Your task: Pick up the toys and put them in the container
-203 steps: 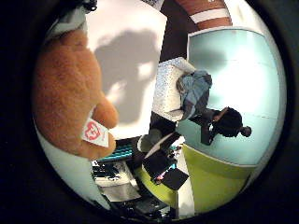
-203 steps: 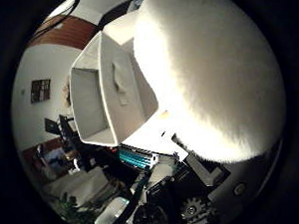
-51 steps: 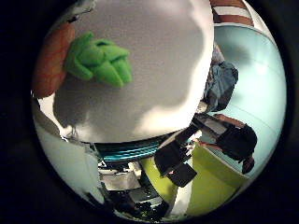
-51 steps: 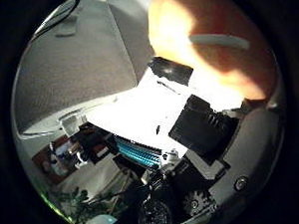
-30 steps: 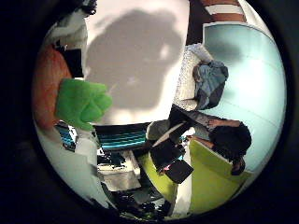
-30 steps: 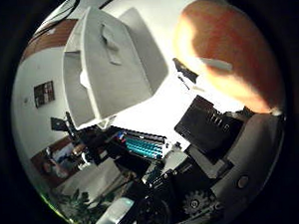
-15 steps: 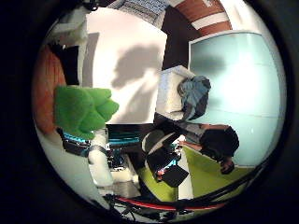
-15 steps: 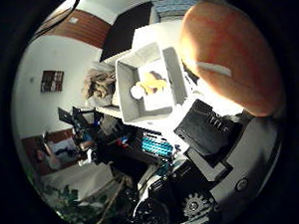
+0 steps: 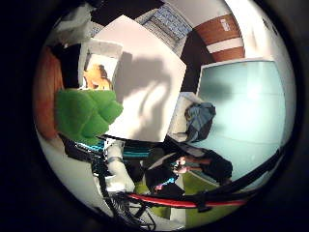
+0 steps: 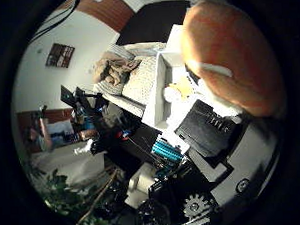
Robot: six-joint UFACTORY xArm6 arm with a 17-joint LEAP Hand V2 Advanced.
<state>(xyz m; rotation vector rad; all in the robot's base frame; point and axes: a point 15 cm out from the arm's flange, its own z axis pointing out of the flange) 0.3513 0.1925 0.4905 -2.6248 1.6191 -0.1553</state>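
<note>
Orange plush toy (image 10: 227,54) in hand (image 10: 211,135); container (image 9: 99,60) near.

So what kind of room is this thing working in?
Probably a lived-in room or lab corner: an armchair with clothes dumped on it, a leafy plant, and a white table holding a toy container.

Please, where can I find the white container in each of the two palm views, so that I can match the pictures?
Little finger side palm view: the white container stands at one end of the white table, behind the green plush toy, with a brownish toy inside.
Thumb side palm view: the container lies beside the orange plush toy, with a yellow and white toy inside.
Shared landmark: the orange plush toy, close to the palm in both views.
</note>
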